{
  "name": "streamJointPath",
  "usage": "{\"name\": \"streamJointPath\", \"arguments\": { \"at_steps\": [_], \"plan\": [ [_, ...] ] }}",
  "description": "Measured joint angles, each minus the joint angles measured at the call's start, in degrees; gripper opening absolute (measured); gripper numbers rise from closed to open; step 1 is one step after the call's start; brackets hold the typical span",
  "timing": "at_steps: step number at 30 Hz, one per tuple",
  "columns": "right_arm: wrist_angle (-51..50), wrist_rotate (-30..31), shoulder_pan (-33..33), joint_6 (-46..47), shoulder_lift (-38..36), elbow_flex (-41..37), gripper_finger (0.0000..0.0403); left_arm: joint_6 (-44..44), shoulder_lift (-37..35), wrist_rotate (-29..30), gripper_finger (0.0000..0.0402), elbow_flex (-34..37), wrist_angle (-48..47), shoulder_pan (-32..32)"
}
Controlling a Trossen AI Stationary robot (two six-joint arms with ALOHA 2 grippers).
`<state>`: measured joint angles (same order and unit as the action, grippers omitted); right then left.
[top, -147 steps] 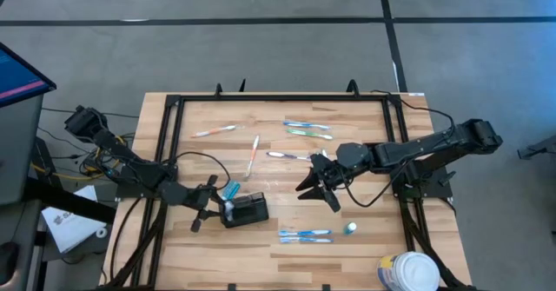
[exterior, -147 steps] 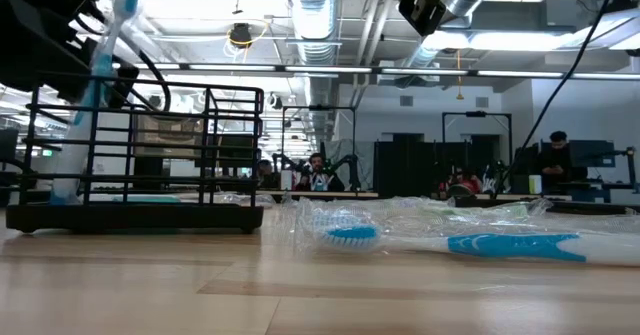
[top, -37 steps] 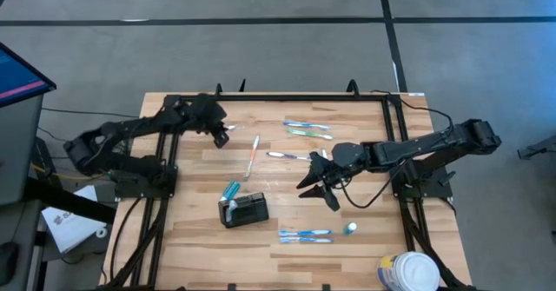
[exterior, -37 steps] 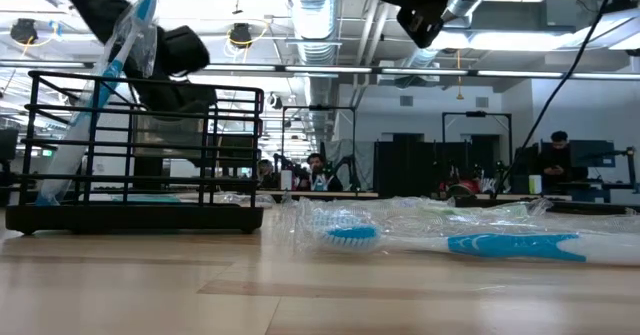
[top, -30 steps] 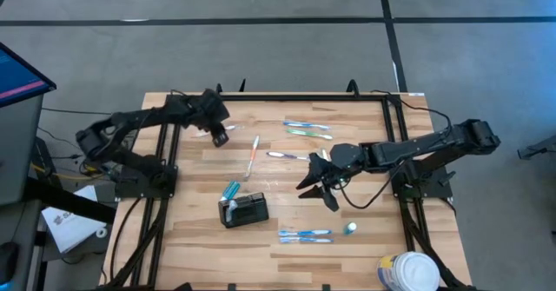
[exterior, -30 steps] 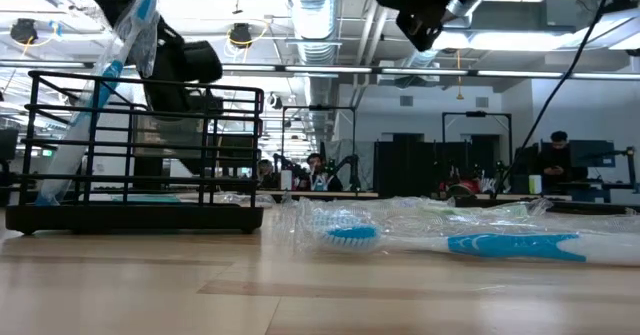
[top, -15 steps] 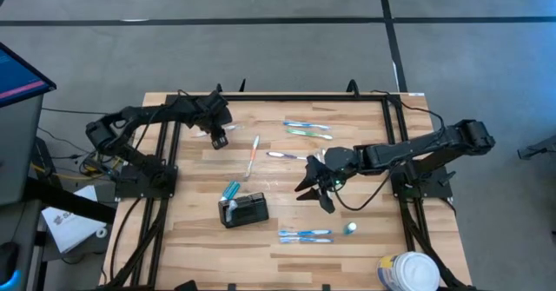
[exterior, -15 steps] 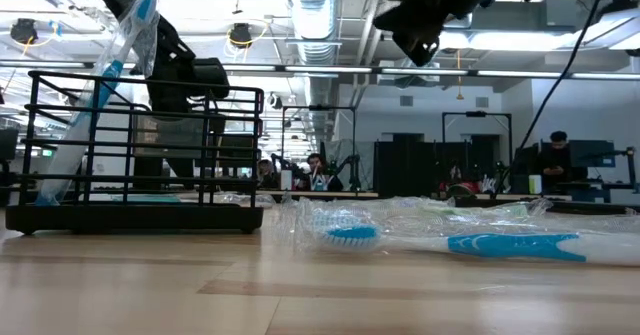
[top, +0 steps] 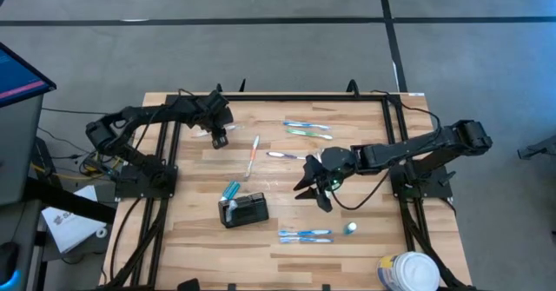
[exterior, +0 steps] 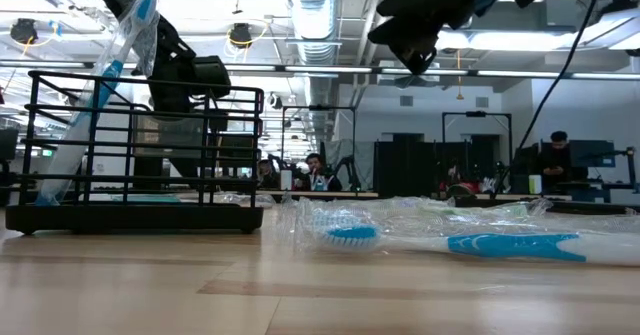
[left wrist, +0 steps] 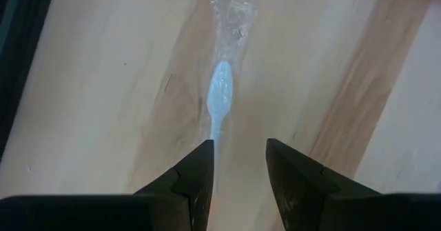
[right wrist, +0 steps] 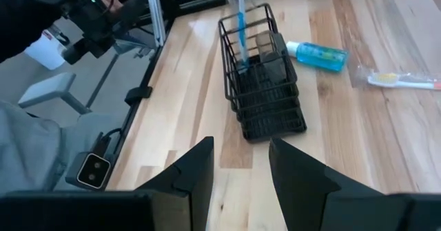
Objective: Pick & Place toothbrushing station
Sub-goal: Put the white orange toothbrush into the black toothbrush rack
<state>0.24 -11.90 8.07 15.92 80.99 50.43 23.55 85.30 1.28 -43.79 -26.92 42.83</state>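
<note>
The toothbrushing station (top: 244, 210), a black wire rack already holding one wrapped blue toothbrush (exterior: 100, 95), stands near the table's front edge. The left gripper (top: 218, 138), having left the rack, now hovers open-fingered over a wrapped pale-blue brush (left wrist: 219, 101) at the far left, apparently the next pick. The right gripper (top: 314, 191) waits mid-table, jaws apart and empty.

We are looking across a wooden table (top: 287, 165) standing on a grey floor (top: 278, 56) crossed by dark lines, while exposed ducts (exterior: 320, 15) and strip lights (exterior: 560, 40) are running overhead and people (exterior: 555, 160) are working at distant desks.
</note>
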Motion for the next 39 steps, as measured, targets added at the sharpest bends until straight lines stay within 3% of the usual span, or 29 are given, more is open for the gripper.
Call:
{"name": "streamJointPath", "arguments": {
  "at_steps": [23, 28, 34, 39],
  "plan": [
    [0.19, 0.00, -0.02, -1.40, 0.00, 0.00, 0.0131, -1.53, 9.09, 1.44, 0.0123, -3.32, -0.54, -0.04],
    [0.19, 0.00, -0.02, -1.42, 0.00, 0.00, 0.0131, -1.71, 7.82, 1.86, 0.0088, -3.09, -1.56, -0.04],
    [0.19, 0.00, -0.02, -1.42, 0.00, 0.00, 0.0131, -1.55, 7.67, 2.29, 0.0014, -3.13, -1.98, 0.00],
    [0.19, 0.00, -0.02, -1.40, -0.02, 0.00, 0.0131, -1.53, 7.67, 2.27, 0.0012, -3.13, -2.35, 0.00]
  ]
}}
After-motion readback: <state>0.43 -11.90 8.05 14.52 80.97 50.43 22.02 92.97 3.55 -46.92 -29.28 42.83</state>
